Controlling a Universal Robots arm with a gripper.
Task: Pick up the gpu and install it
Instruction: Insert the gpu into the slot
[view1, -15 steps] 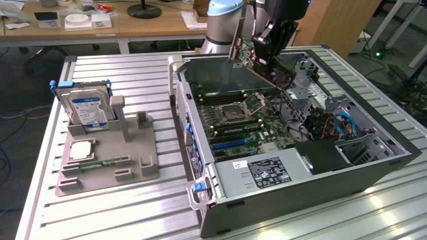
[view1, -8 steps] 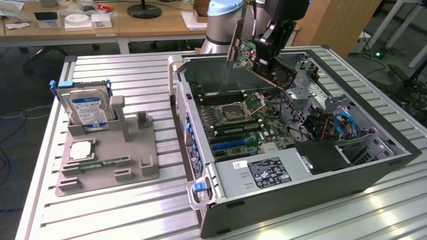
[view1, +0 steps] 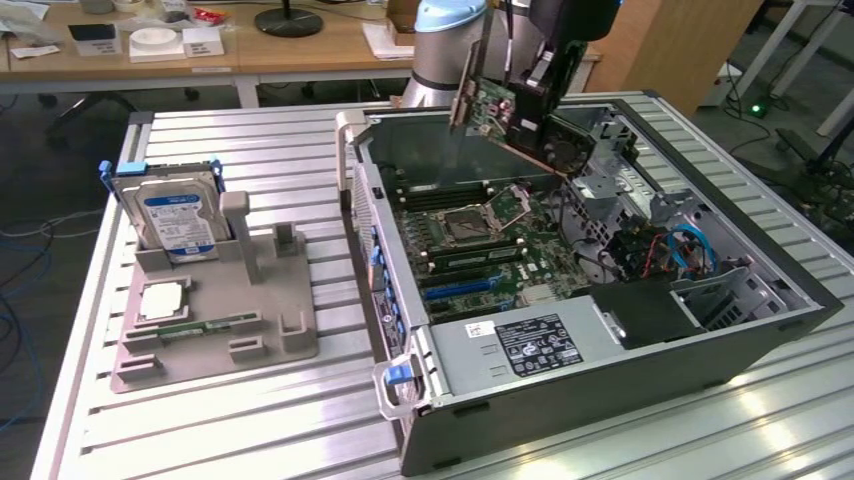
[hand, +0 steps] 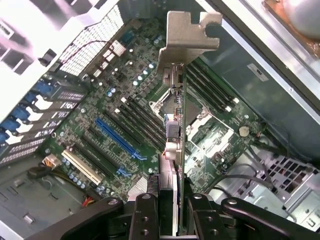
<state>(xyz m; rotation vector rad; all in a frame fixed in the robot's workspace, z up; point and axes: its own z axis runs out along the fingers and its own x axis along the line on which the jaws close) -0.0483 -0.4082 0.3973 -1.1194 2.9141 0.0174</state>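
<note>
The gpu (view1: 489, 106) hangs in the air over the far end of the open computer case (view1: 747, 345), tilted, with its pale metal bracket (view1: 473, 80) toward the exterior view's left. My gripper (view1: 521, 92) is shut on the card's edge. The wrist view looks along the held gpu (hand: 176, 125) edge-on, with its bracket (hand: 187, 37) at the far end and my gripper (hand: 172, 212) clamped on the near end. Below it lies the motherboard (hand: 125, 95) with a blue expansion slot (hand: 117, 136) and black slots beside it. The card is well above the board and touches nothing.
A grey parts holder (view1: 220, 325) on the slatted table carries a silver hard drive with a blue label (view1: 174, 215), a processor chip (view1: 160, 300) and a green memory stick (view1: 200, 325). Inside the case sit the power supply (view1: 534, 345), the drive cage (view1: 627, 185) and blue cables (view1: 694, 250).
</note>
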